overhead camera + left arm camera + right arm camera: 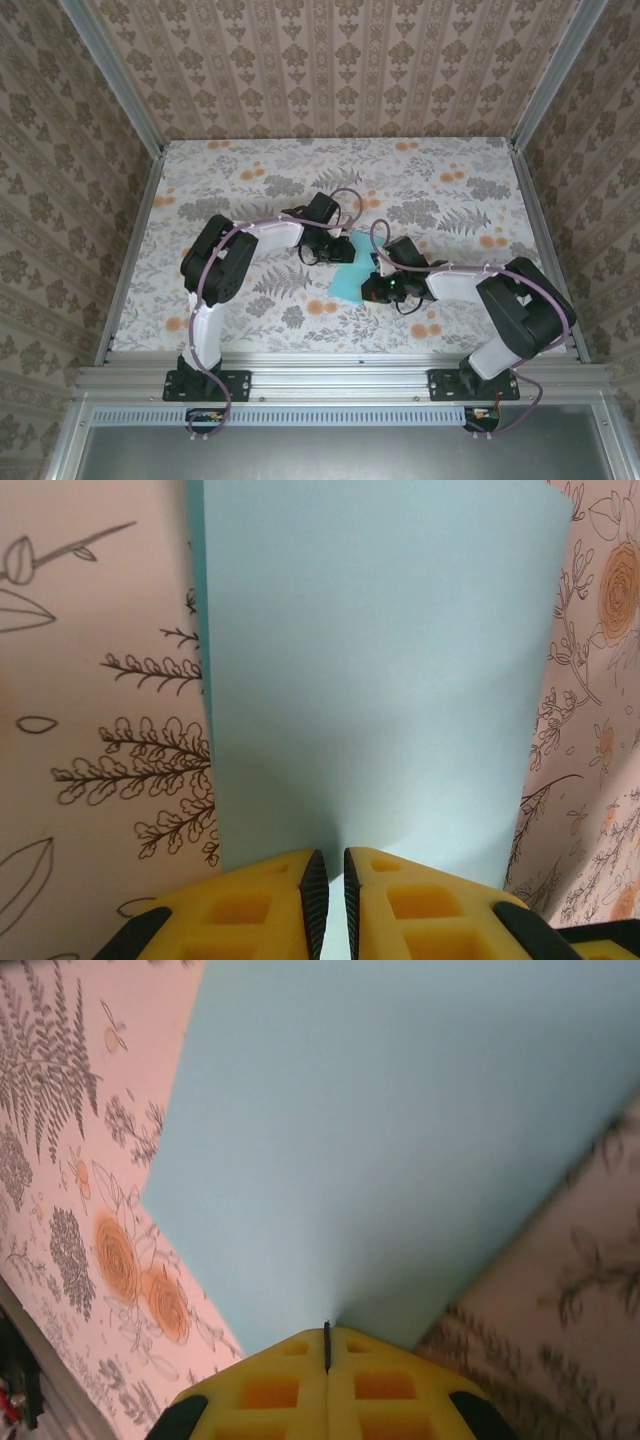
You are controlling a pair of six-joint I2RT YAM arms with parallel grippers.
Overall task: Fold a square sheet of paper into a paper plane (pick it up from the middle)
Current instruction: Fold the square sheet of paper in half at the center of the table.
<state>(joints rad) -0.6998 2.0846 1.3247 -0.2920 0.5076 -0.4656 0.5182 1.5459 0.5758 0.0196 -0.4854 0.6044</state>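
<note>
Damask-patterned walls (330,60), floral tabletop (230,170), aluminium frame rail (340,378)

The thin light turquoise paper sheet (370,680) ran off the top edge beyond the left yellow fingers (250,910), its pinched edge hidden between them. Right of the right fingers (270,1390), the floral worktop (590,1250) was blurred.

A lab-style robot test cell: aluminium rails (340,372) frame a floral surface (230,170), patterned panels (340,60) wall three sides, left arm (215,270) and right arm (510,305) bolted near.
</note>
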